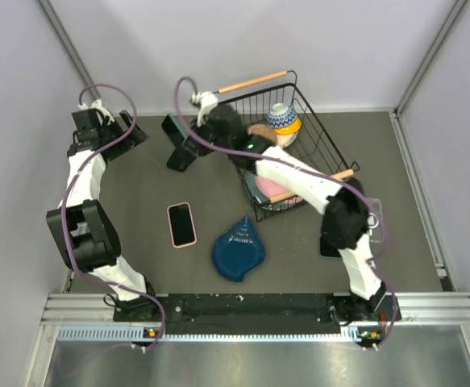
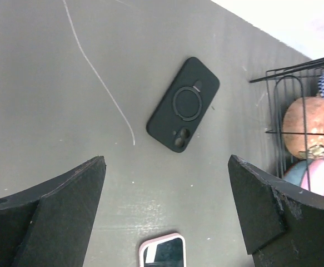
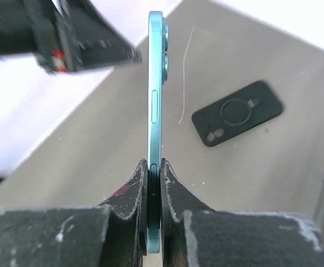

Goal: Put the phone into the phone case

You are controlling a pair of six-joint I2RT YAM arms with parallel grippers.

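My right gripper point(image 3: 155, 167) is shut on a teal phone point(image 3: 155, 100), gripping its lower end edge-on, and holds it above the table. The black phone case point(image 3: 238, 113) with a ring on its back lies back-up on the grey table, to the right of and beyond the phone. In the top view the right gripper point(image 1: 198, 133) is at the back centre, over the case point(image 1: 181, 159). The left wrist view shows the case point(image 2: 183, 104) ahead of my open, empty left gripper point(image 2: 167, 206), which sits at the back left in the top view point(image 1: 126, 133).
A phone in a pink case point(image 1: 181, 224) lies screen-up in the middle and shows in the left wrist view point(image 2: 162, 251). A blue teardrop dish point(image 1: 239, 248) is beside it. A black wire basket point(image 1: 323, 137) with a bowl and plates stands right of the case. A dark flat item point(image 1: 330, 247) lies by the right arm.
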